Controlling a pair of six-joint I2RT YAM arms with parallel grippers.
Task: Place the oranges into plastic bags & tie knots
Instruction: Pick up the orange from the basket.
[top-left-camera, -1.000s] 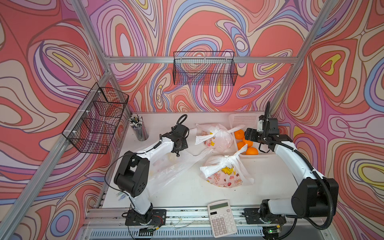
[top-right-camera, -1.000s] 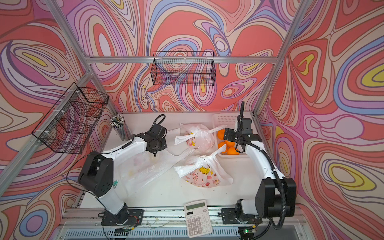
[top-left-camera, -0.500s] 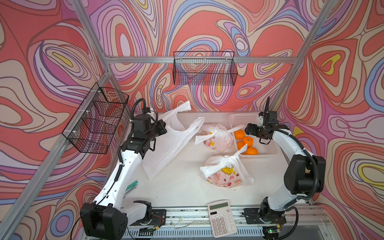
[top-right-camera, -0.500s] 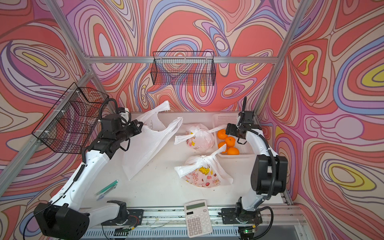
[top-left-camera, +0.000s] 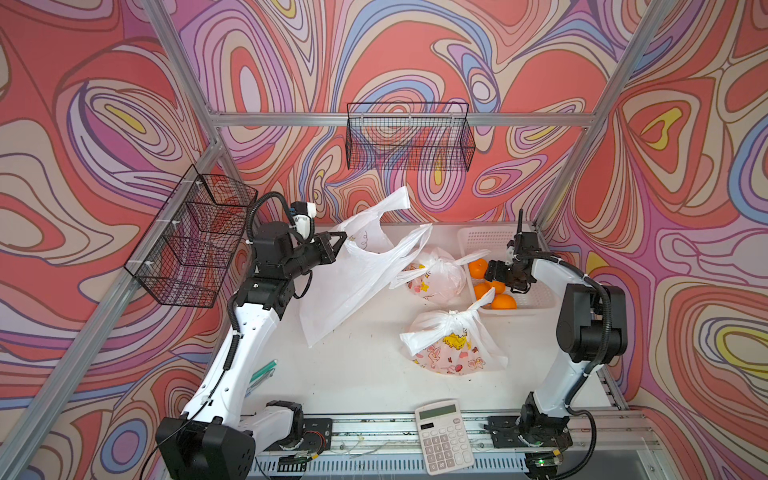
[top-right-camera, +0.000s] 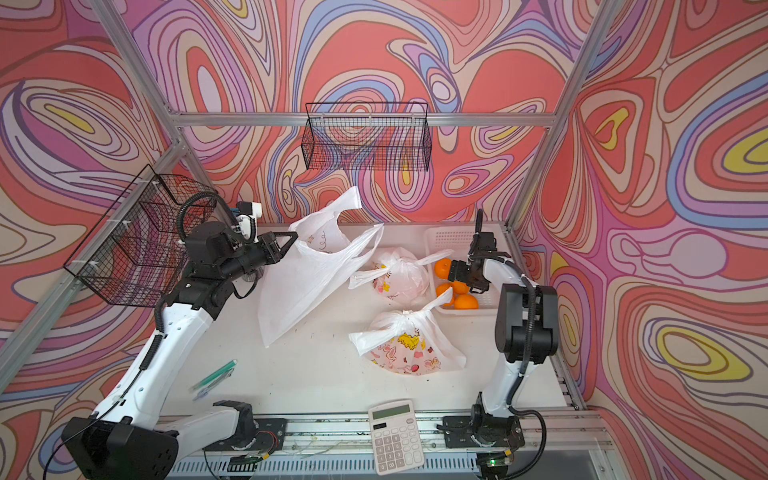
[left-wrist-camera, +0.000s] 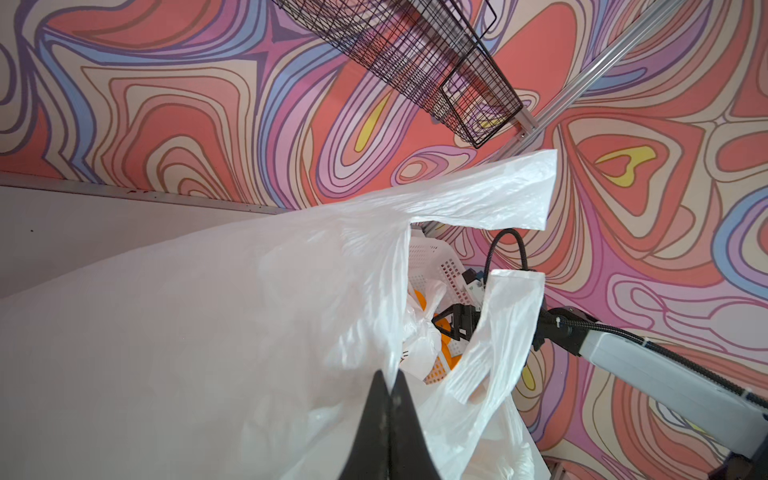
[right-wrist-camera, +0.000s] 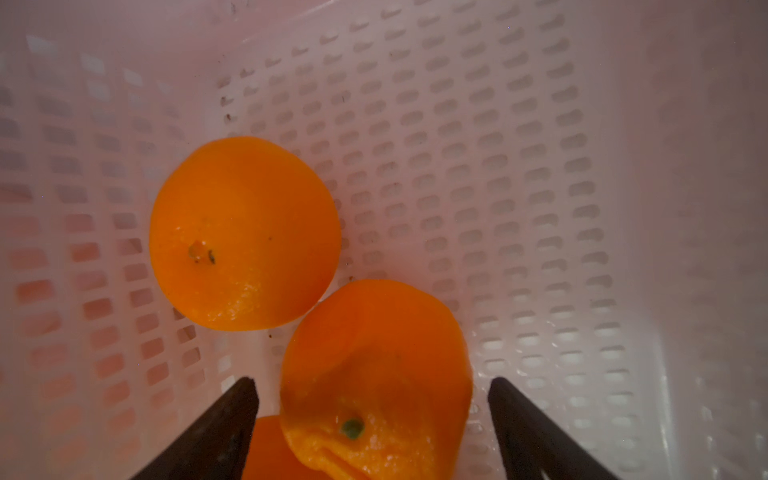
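While the left gripper (left-wrist-camera: 390, 388) pinches shut on the rim of a thin white plastic bag (top-left-camera: 357, 274) over the bench's (top-left-camera: 365, 386) back left, the right gripper (right-wrist-camera: 372, 386) holds its jaws open around a round orange fruit (right-wrist-camera: 374, 353) in the white holed basket (top-left-camera: 536, 297), back right corner. An off-centre squeeze could roll it away. No words can be read.

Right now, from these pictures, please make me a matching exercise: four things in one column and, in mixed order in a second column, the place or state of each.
Things
1. untied plastic bag
2. loose oranges
3. calculator
4. front knotted bag

Places or states
A. at the front edge of the table
B. pinched between the shut jaws of the left gripper, hanging
C. in the white basket
D. lying on the table, handles tied

Pairs: 1-B, 2-C, 3-A, 4-D
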